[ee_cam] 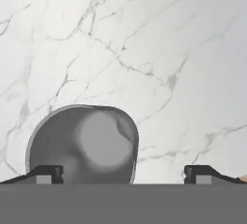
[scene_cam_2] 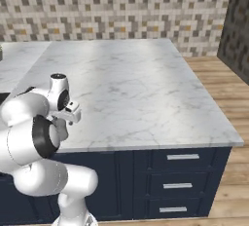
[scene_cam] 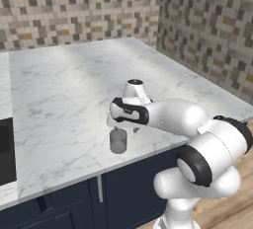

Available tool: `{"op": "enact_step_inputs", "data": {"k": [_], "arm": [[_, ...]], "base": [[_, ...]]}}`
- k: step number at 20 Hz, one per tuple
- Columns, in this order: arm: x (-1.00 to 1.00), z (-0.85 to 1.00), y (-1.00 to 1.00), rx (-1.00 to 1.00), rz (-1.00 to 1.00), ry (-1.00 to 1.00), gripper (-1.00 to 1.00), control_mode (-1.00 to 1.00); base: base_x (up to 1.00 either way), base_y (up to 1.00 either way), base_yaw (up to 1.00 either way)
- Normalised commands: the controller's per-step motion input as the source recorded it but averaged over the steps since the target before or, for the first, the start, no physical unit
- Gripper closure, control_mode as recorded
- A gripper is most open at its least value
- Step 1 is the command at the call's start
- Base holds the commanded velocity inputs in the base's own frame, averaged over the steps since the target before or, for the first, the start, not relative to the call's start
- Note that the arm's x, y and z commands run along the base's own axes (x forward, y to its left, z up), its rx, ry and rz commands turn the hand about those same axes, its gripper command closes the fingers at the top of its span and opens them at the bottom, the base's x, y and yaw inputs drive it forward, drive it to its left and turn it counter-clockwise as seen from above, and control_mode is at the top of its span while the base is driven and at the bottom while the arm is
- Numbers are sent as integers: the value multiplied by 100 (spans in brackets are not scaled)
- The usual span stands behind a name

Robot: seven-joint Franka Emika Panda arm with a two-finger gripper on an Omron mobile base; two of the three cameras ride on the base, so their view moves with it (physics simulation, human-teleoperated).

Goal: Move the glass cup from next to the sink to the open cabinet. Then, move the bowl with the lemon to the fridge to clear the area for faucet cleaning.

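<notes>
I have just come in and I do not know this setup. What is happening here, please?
A white robot arm is reaching for the glass cup, which stands near the front edge of the marble counter. Its hand is above the cup, looking down into it, with the jaws wide open. In the hand view the cup sits toward one fingertip, not centred. Nothing is gripped yet.

Even, soft rendered light falls on the white marble counter (scene_cam: pixel 74 95), bright without harsh glare; a paler sheen runs across its far part in the left base view. The glass cup (scene_cam: pixel 118 140) casts only a faint, diffuse shadow. Under the counter's near edge the navy cabinet fronts (scene_cam_2: pixel 180 176) sit darker. All 3 views are slightly soft and low in detail, with no visible edge distortion.
</notes>
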Motion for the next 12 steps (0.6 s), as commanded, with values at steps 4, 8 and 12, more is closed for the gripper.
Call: {"op": "enact_step_inputs", "data": {"k": [4, 8, 12], "arm": [[14, -53, 0, -6, 15, 2, -100, -100], [31, -25, 0, -1, 7, 0, -100, -100], [36, -18, 0, 0, 4, 0, -100, -100]], "base": [[0, 0, 0], [0, 0, 0], [0, 0, 0]]}}
